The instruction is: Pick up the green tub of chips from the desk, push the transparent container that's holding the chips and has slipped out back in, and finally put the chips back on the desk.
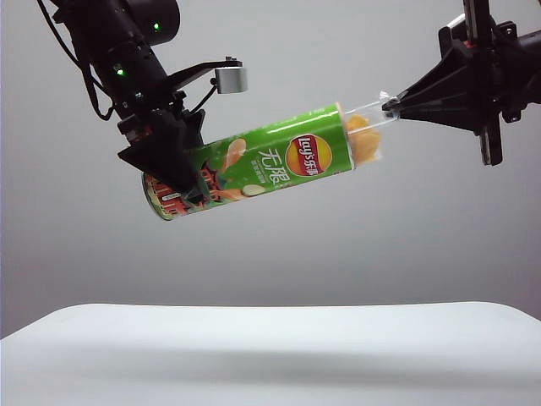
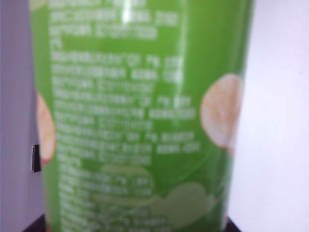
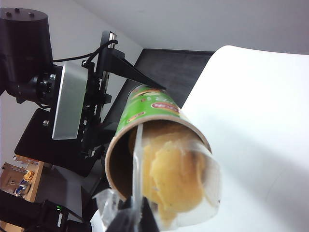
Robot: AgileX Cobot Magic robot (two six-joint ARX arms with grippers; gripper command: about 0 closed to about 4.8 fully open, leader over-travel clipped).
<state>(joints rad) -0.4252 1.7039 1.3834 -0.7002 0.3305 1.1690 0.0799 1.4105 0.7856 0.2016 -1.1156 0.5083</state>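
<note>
The green tub of chips [image 1: 270, 161] hangs tilted in the air above the desk [image 1: 270, 355]. My left gripper [image 1: 182, 169] is shut on the tub near its closed lower end. In the left wrist view the tub [image 2: 140, 116] fills the picture, with only small dark bits of the gripper at the bottom edge. The transparent container [image 1: 372, 127] sticks out of the raised open end, with pale-yellow chips [image 1: 365, 139] inside. My right gripper [image 1: 393, 106] is shut on the container's thin wall. The right wrist view shows that gripper [image 3: 137, 217], the container [image 3: 207, 193] and the chips [image 3: 174, 174].
The white desk [image 3: 251, 121] lies well below both arms. The left arm's wrist camera [image 1: 230, 79] juts out above the tub. A dark base panel [image 3: 169, 67] and a wooden shelf [image 3: 19, 179] sit beyond the desk's edge.
</note>
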